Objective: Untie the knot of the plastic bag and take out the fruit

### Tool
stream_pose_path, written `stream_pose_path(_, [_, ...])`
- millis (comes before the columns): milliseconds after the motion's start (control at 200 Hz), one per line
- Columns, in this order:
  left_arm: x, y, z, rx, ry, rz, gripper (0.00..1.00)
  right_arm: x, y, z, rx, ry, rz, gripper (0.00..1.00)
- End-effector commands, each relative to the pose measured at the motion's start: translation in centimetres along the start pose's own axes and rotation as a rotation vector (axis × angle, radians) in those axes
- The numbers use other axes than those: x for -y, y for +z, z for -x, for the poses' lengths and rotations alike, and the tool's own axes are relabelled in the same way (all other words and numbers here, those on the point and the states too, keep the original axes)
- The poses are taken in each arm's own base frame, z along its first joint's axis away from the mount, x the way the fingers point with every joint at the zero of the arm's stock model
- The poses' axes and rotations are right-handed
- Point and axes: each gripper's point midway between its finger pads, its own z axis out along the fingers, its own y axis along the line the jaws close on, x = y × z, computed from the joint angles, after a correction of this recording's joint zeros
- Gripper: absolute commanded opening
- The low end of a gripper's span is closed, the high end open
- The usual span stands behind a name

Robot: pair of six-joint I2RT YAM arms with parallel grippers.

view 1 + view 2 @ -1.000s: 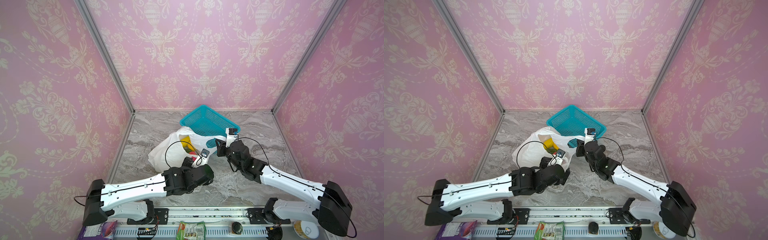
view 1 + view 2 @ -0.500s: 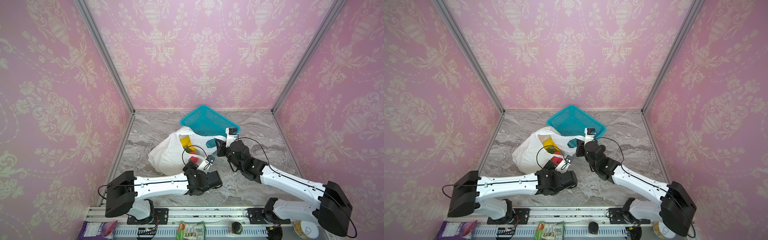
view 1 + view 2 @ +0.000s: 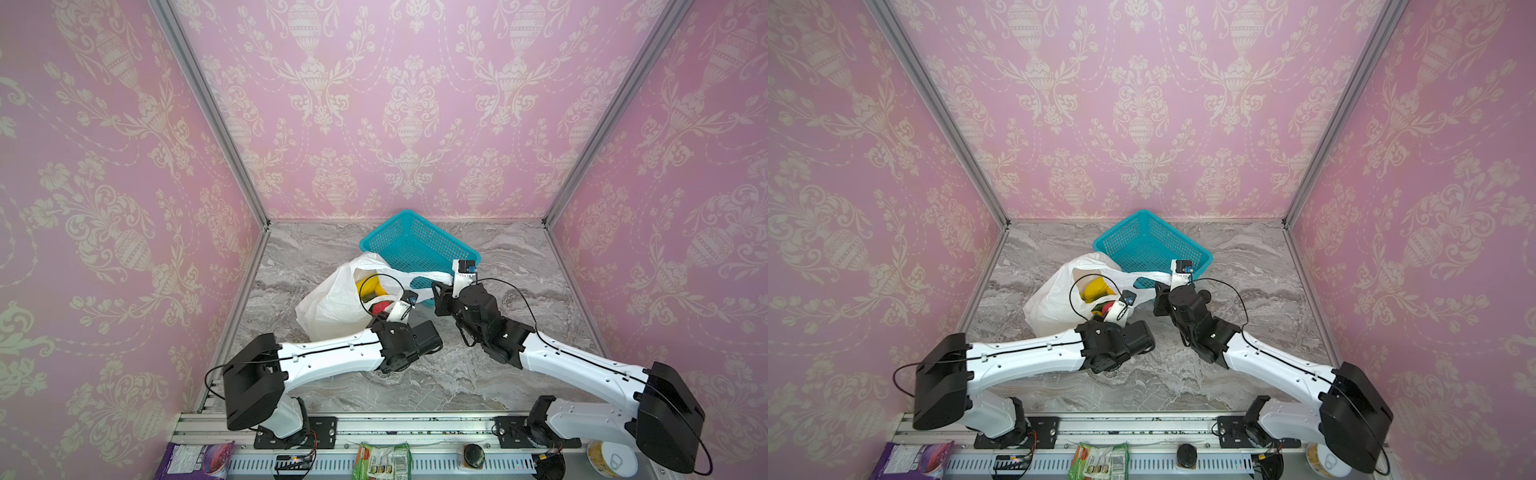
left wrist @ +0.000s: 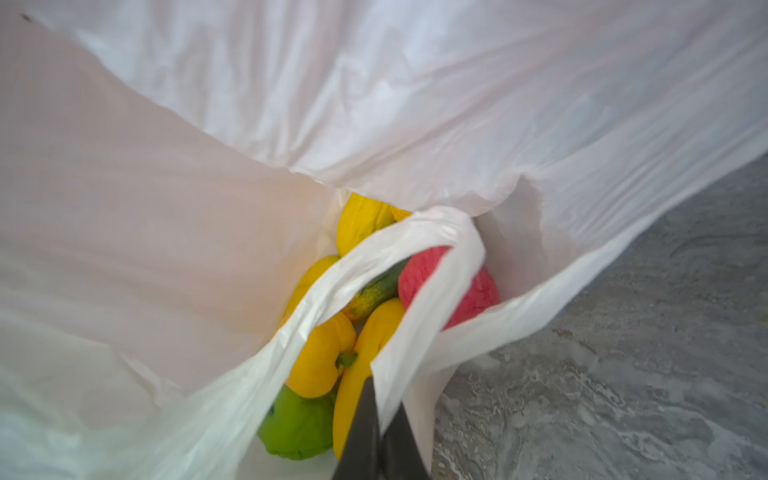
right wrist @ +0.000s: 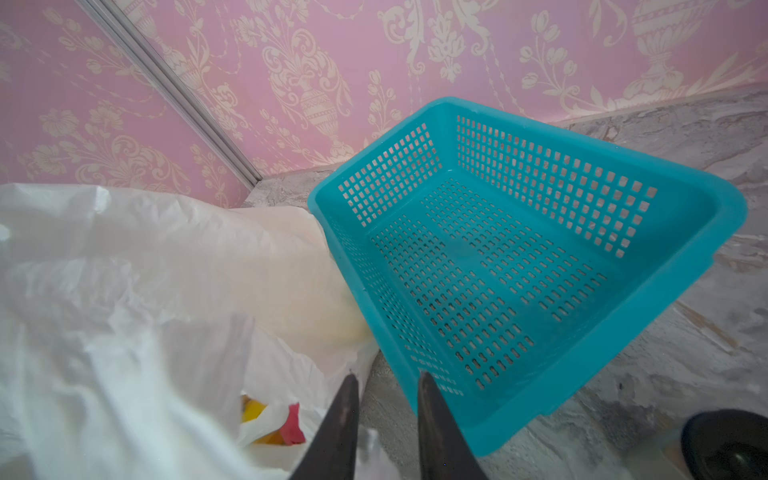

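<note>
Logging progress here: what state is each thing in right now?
Bag: untied, mouth open.
Fruit: inside the bag.
Basket: empty.
Left claw: shut on one handle.
Right claw: fingers slightly apart, other handle stretched to it, grip unclear.

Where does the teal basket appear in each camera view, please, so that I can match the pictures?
In a top view: the teal basket sits at the back centre of the table.
In a top view: same place, back centre.
Left wrist: not in it.
Right wrist: large, just beyond the fingertips.
Shared landmark: the plastic bag, lying against the basket, shows in all four views.
</note>
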Motion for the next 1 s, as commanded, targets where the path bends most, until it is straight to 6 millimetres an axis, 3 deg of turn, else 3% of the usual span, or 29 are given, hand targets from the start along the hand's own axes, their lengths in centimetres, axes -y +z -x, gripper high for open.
stream_pose_path(0, [-0.4,-2.1,2.8,0.103,-0.123,-0.191,0.00,2.3,-0.6,-0.3,0.006,0.016,-0.096,0.28])
stream_pose_path(130, [-0.7,-5.3,3.5,0.178,-0.169,-0.399,0.00,4.1,-1.6,-0.8,-0.011,-0.011,-0.169,0.34])
stream_pose_path(250, [0.4,-8.0,2.6,0.216,-0.175,-0.617,0.03,5.5,-3.8,-0.2,0.022,-0.023,-0.194,0.58])
stream_pose_path(360, [0.1,-7.8,1.3,0.193,-0.178,-0.617,0.06,4.6,-6.1,1.5,0.075,-0.025,-0.093,0.77])
stream_pose_path(400, [0.0,-7.5,1.0,0.182,-0.178,-0.601,0.13,4.0,-6.8,1.9,0.084,-0.022,-0.049,0.85])
stream_pose_path(480, [-0.2,-6.7,0.5,0.168,-0.185,-0.559,0.44,3.1,-8.0,2.5,0.086,-0.010,0.017,0.93])
stream_pose_path(550, [-0.6,-6.3,0.3,0.166,-0.194,-0.526,0.67,2.7,-8.7,2.8,0.085,-0.005,0.045,0.98])
stream_pose_path(756, [-1.8,-5.5,1.1,0.172,-0.195,-0.419,0.91,2.1,-10.4,4.1,0.073,-0.035,0.067,1.00])
stream_pose_path(846, [-1.5,-5.0,1.4,0.164,-0.166,-0.389,0.99,1.6,-11.0,4.6,0.075,-0.045,0.087,1.00])
stream_pose_path(991, [0.9,-4.8,1.1,0.141,-0.067,-0.405,0.99,1.6,-11.7,5.1,0.093,-0.050,0.091,1.00])
